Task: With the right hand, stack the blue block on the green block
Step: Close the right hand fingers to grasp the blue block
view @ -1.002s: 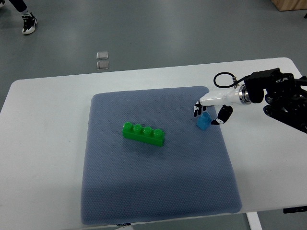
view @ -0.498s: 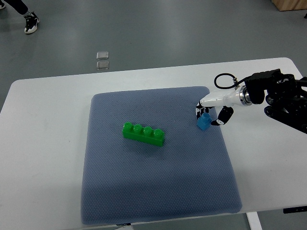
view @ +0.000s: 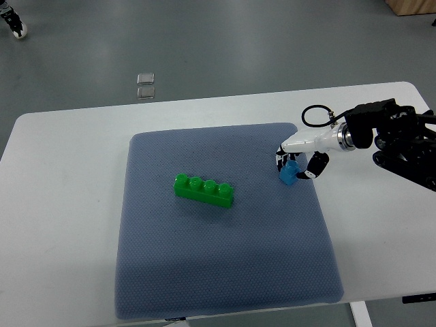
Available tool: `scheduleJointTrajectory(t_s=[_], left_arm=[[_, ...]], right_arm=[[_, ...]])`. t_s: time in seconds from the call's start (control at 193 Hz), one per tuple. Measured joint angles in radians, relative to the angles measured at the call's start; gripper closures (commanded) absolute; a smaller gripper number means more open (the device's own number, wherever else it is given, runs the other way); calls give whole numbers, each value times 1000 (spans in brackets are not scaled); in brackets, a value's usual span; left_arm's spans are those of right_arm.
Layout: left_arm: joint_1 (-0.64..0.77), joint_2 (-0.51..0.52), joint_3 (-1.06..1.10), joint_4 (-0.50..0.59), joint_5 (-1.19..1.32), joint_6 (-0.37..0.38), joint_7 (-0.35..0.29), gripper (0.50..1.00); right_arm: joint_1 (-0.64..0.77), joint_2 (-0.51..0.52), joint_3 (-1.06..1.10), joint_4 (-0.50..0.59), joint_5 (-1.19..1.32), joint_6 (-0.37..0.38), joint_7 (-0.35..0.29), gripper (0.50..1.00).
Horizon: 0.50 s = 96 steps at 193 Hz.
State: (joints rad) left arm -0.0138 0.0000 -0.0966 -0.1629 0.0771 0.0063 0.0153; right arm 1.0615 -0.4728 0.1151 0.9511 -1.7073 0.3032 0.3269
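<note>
A long green block [view: 204, 191] with a row of studs lies on the blue-grey mat [view: 218, 272], left of centre. The small blue block [view: 290, 172] sits near the mat's right edge. My right hand [view: 294, 161] comes in from the right and its fingers are curled around the blue block, thumb on its right side and the other fingers on its far left side. The block still looks to be resting on the mat. The left arm is out of view.
The mat lies on a white table [view: 61, 177]. Two small clear squares [view: 145, 85] lie on the grey floor beyond the table. A person's shoe [view: 12, 20] shows at the top left corner.
My right hand has closed in on the blue block, fingers tightening around it. The green block has not moved. The person's shoe has shifted toward the top left.
</note>
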Motion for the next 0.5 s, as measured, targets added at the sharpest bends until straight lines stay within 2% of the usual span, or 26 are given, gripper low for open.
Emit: scheduleJointTrajectory(t_s=[0.026,0.171,0.234,0.498], left_arm=[[0,0,0,0,0,0,0,500],[0,0,0,0,0,0,0,500],[0,0,0,0,0,0,0,500],[0,0,0,0,0,0,0,500]], right_arm=[[0,0,0,0,0,1,0,948],[0,1,0,0,0,3,0,961],[0,2,0,0,0,3,0,985],[1,3,0,0,2,5,0,985]])
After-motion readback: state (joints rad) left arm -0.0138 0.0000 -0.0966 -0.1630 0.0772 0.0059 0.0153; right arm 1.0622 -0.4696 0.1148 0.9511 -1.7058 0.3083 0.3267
